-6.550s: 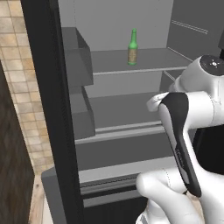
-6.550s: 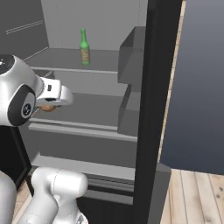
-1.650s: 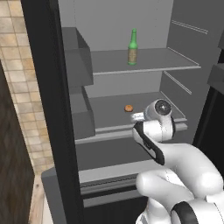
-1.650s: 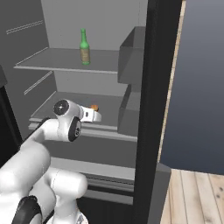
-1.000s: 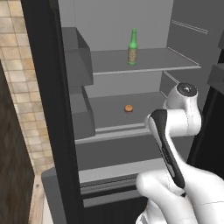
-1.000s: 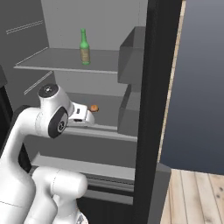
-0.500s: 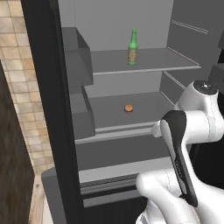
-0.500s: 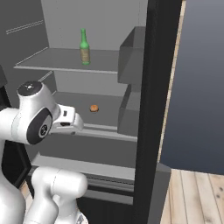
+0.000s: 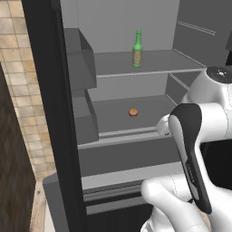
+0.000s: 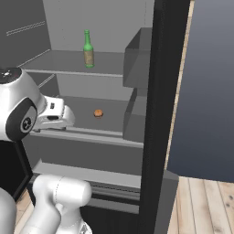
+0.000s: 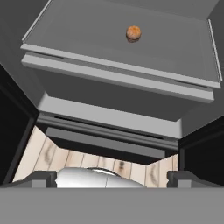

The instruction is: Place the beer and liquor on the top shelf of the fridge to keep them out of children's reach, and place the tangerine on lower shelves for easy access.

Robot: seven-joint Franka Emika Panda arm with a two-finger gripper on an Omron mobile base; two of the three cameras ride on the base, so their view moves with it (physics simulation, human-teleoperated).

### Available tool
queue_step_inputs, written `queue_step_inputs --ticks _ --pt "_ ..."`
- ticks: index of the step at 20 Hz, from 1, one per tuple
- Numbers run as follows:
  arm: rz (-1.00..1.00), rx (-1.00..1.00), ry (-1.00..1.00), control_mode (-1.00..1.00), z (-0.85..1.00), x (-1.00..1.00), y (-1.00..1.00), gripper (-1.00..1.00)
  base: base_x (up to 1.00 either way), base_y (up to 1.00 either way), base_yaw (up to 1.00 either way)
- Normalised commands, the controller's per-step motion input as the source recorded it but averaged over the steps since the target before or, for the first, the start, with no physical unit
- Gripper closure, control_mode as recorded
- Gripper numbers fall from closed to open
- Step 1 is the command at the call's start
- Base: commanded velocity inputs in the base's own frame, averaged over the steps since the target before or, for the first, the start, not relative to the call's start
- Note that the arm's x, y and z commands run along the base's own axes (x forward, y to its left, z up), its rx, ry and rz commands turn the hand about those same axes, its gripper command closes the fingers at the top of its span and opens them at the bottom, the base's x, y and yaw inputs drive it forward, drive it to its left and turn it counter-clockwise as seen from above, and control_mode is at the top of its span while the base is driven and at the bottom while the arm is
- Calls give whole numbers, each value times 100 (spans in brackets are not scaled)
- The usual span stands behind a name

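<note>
The slim green beer (image 9: 137,49) (image 10: 88,49) stands upright on the top shelf (image 9: 158,63) (image 10: 55,61) of the fridge (image 9: 45,113). On the lower shelf (image 9: 108,120) (image 10: 77,112) (image 11: 87,26) the tangerine (image 9: 133,112) (image 10: 98,113) (image 11: 134,32) lies alone near the middle. My gripper (image 10: 64,121) (image 11: 113,179) hangs just outside that shelf's front lip, apart from the fruit. It is open and holds nothing, with its fingertips (image 11: 43,178) set wide. The liquor is out of view.
Boxy grey door bins (image 9: 79,59) (image 10: 137,55) line the fridge's inner door. A grey drawer front (image 11: 109,113) sits below the lower shelf. Wooden floor (image 10: 201,205) (image 11: 65,157) lies in front, with a dark door panel (image 10: 205,91) to the right.
The tangerine was set on the lower shelf and let go. Since then the arm has drawn back out of the fridge, away from the fruit, with the gripper staying open.
</note>
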Motion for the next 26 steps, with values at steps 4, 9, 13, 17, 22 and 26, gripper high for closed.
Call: queue_step_inputs --ticks 4,9,13,17,22,26 --pt "0 0 0 -100 30 -20 0 -100 0 0 0" --pt "0 -1 -3 -100 13 -30 0 -100 0 0 0" --pt "0 -1 -4 -100 0 -32 0 -100 0 0 0" --pt "0 -1 -4 -100 0 -32 0 -100 0 0 0" --pt "0 -1 -3 100 0 -30 0 -100 -33 0 0" --pt "0 0 0 100 0 0 0 -100 -98 -2 0"
